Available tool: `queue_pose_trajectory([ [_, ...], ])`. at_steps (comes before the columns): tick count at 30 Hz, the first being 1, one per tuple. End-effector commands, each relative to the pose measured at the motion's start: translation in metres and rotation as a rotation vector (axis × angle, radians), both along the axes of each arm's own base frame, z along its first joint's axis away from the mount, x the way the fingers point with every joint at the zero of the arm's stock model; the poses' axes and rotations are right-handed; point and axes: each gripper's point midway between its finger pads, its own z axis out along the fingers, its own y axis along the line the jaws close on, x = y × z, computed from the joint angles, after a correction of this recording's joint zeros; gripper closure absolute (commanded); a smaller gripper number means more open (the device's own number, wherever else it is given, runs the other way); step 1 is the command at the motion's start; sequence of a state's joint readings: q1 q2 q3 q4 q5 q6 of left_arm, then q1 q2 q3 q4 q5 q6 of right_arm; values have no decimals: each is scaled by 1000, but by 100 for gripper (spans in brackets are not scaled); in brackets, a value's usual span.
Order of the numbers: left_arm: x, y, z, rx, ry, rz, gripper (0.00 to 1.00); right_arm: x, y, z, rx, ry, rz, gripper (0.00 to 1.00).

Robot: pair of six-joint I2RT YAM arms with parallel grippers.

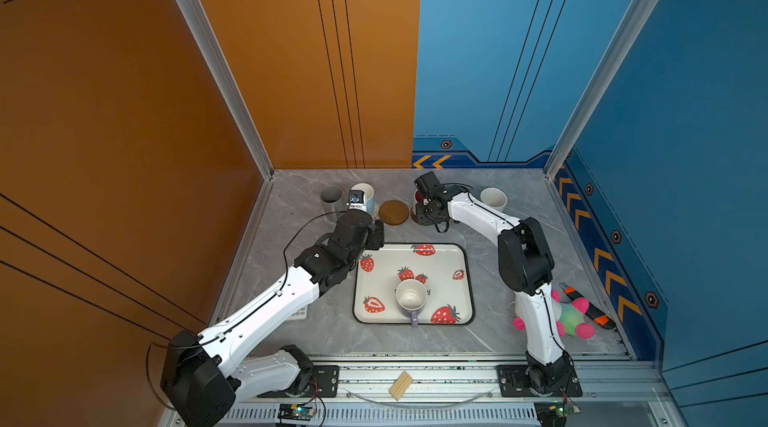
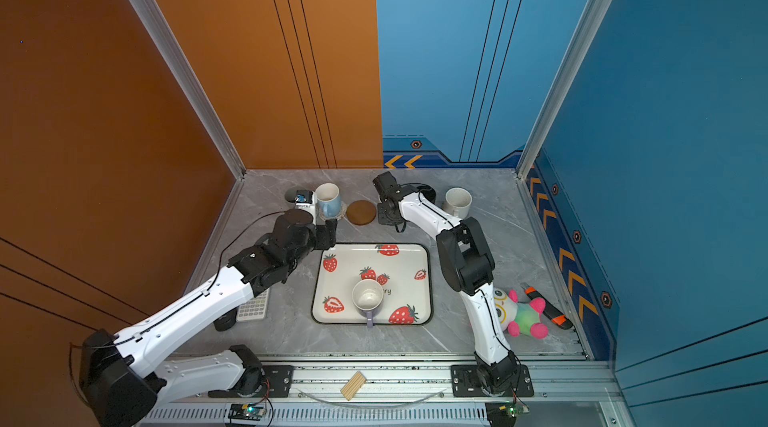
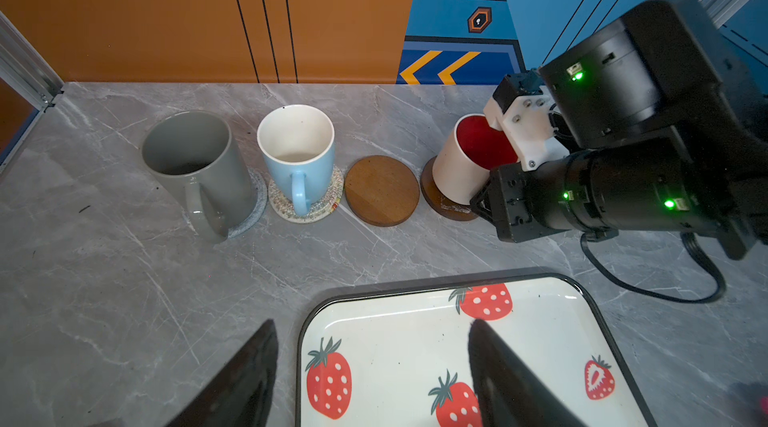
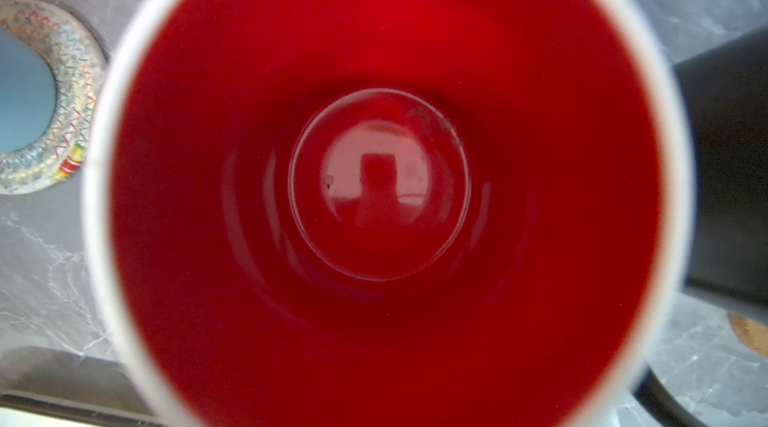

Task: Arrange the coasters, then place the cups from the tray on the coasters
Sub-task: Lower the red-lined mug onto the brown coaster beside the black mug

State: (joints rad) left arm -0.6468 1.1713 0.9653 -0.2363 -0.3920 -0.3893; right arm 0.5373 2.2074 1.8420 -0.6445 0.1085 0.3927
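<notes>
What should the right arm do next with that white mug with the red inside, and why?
Probably open the right end effector and release: the white red-lined mug already seems seated on the brown wooden disc coaster.

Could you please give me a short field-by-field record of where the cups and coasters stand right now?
tray: holds one lilac mug
grey mug: on grey coaster
blue mug: on cream coaster
wooden disc: empty
red-lined mug: tilted on second wooden disc
right end effector: shut on red-lined mug
left end effector: open, empty, by a tray corner
</notes>
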Motion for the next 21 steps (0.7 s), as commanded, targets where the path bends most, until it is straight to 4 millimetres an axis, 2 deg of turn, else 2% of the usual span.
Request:
queue_pose_trajectory([
  [1,1,3,-4,14,15,5,27,14,-2,12,-8,-57,-31,100],
  [21,4,-1,-8,9,31,-6,27,22,-9,1,-23,-49,-52,100],
])
